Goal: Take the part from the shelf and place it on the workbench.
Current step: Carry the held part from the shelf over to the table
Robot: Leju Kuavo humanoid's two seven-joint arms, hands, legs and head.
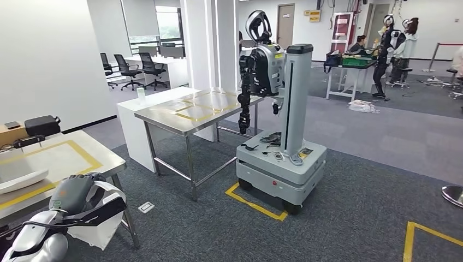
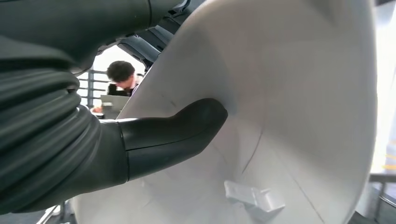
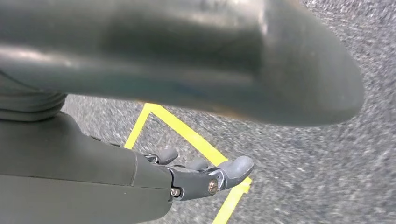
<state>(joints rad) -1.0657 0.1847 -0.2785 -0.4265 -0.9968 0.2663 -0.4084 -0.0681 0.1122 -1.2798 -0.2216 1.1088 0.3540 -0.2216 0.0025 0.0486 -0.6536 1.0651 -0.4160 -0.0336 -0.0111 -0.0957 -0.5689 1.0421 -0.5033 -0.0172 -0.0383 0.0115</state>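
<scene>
My left hand [image 1: 73, 192] is at the lower left of the head view and grips a white curved shell part [image 1: 102, 217]. The part hangs beside the near corner of the steel workbench [image 1: 90, 148], which carries a yellow tape outline. In the left wrist view the thumb [image 2: 180, 132] presses on the part's smooth white inner face [image 2: 289, 93], which has a small white clip [image 2: 254, 199]. A similar white part [image 1: 19, 180] lies on the workbench. My right hand [image 3: 116, 182] hangs above the carpet, holding nothing, with its fingers [image 3: 233, 170] apart.
A second steel table [image 1: 191, 112] stands ahead, with another robot on a grey wheeled base [image 1: 281, 164] beside it. Yellow tape marks [image 1: 256, 206] lie on the carpet. A black case [image 1: 41, 125] sits at the left. People work at a far desk [image 1: 357, 60].
</scene>
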